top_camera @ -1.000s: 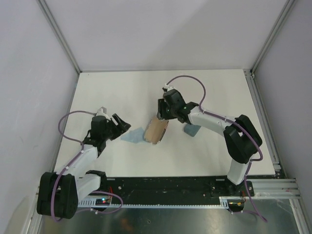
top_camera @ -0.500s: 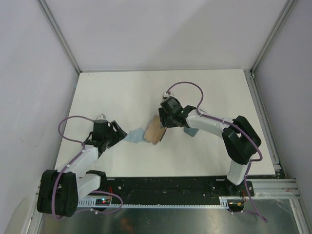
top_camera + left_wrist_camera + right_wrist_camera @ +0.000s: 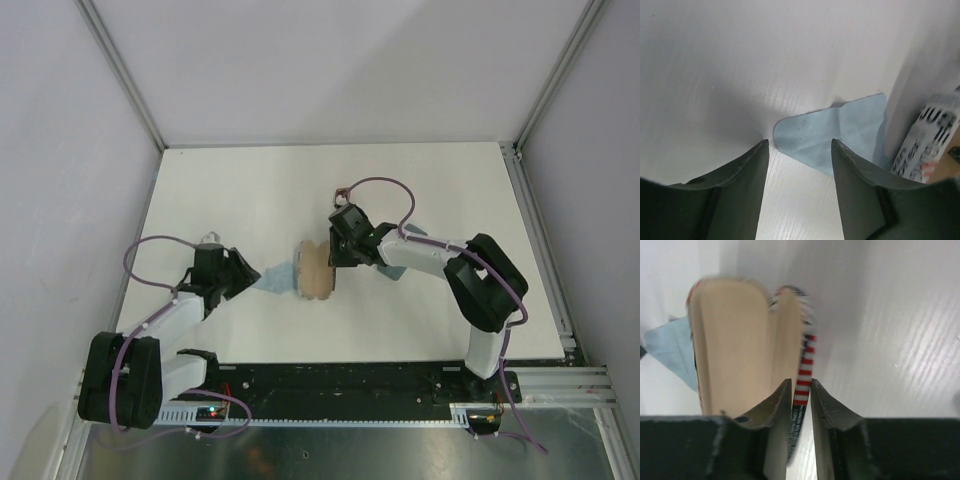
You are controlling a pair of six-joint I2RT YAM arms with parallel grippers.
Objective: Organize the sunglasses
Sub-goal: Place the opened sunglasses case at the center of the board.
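Note:
The sunglasses are out of view in every frame. An open case point(image 3: 316, 270) with a tan lining lies mid-table. In the right wrist view the case point(image 3: 735, 340) shows a red-and-white striped rim. My right gripper point(image 3: 801, 385) is shut on that rim, and from above this gripper point(image 3: 338, 258) stands at the case's right side. A light blue cloth point(image 3: 275, 279) lies flat just left of the case. My left gripper point(image 3: 800, 145) is open and low over the table, the near corner of the cloth point(image 3: 840, 130) just ahead between its tips. From above, the left gripper point(image 3: 243, 275) sits at the cloth's left end.
Another light blue cloth point(image 3: 393, 271) lies partly under the right forearm. The case's patterned outside point(image 3: 927, 137) shows at the right edge of the left wrist view. Grey walls and metal rails point(image 3: 530, 200) bound the white table.
The right gripper dropped toward the case and closed on its rim; the case shifted a little left. The left gripper came down and forward to the cloth's edge, its jaws narrower.

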